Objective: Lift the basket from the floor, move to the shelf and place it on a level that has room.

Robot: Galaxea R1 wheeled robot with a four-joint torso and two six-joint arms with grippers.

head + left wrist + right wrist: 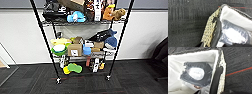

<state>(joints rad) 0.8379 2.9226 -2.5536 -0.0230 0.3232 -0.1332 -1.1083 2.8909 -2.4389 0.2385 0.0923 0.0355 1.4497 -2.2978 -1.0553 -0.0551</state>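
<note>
The basket (221,64) is cream wicker with a dark braided rim and white lining; it hangs close under both wrists, over the dark carpet floor (185,25). My left gripper (214,45) is shut on one dark loop handle (218,30). My right gripper (213,92) is shut on the other handle (216,78). Inside the basket lies a dark round item (196,73) in clear plastic. The shelf (82,37) stands ahead against the white wall, a black wire rack on casters. The tiers I see are crowded; a level with room is out of view.
Toys, boxes and bowls crowd the shelf's tiers, with a green and yellow item (72,68) at the bottom. A red tape line (67,78) crosses the carpet in front of the rack. A dark chair (161,57) stands at the right, and tan flooring (2,64) shows at the far left.
</note>
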